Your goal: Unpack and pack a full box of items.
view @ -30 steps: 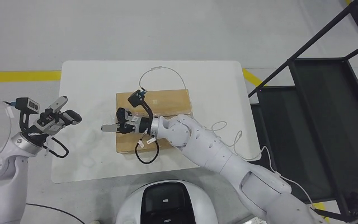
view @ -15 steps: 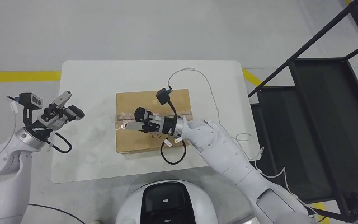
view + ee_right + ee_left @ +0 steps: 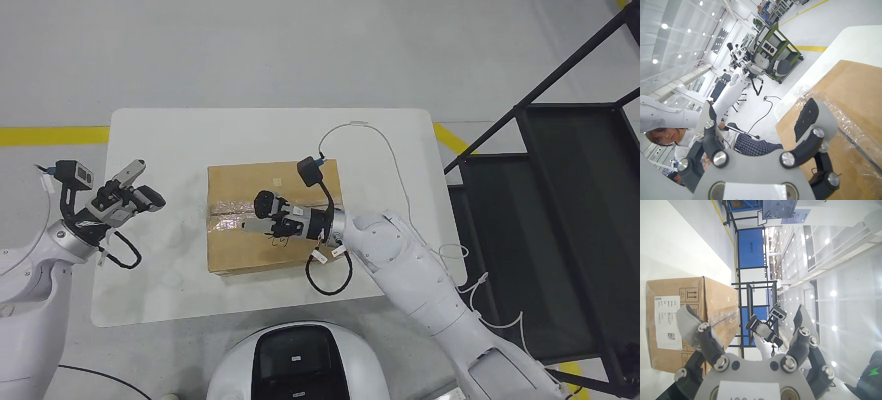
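Here, from the top view, a brown rectangular cardboard box (image 3: pixel 275 215) stands near the middle of a white rounded table (image 3: pixel 380 150), shut, with a strip of clear crinkled tape (image 3: pixel 225 207) running along the seam of its top. The right gripper (image 3: pixel 232 225) lies over the box's top beside that seam, pointing towards the table's left side. The left gripper (image 3: pixel 143 186) hangs over the left part of the table, well apart from the box, with its fingers spread and nothing between them. A black metal rack (image 3: pixel 560 200) stands on the floor off the table's right side.

From the left wrist view, the left gripper (image 3: pixel 742 317) is released, its two pale fingertips wide apart and empty. The box (image 3: pixel 719 298) stands beyond it on the table (image 3: pixel 677 247), a white printed label (image 3: pixel 666 321) on the side that faces the camera.

From the right wrist view, the right gripper (image 3: pixel 757 117) is likewise spread and grasps nothing. One ridged black pad (image 3: pixel 806 117) sits close over the box (image 3: pixel 848 85) right by the tape (image 3: pixel 844 117); whether it touches the cardboard I cannot tell. The other finger hangs higher above the box's top.
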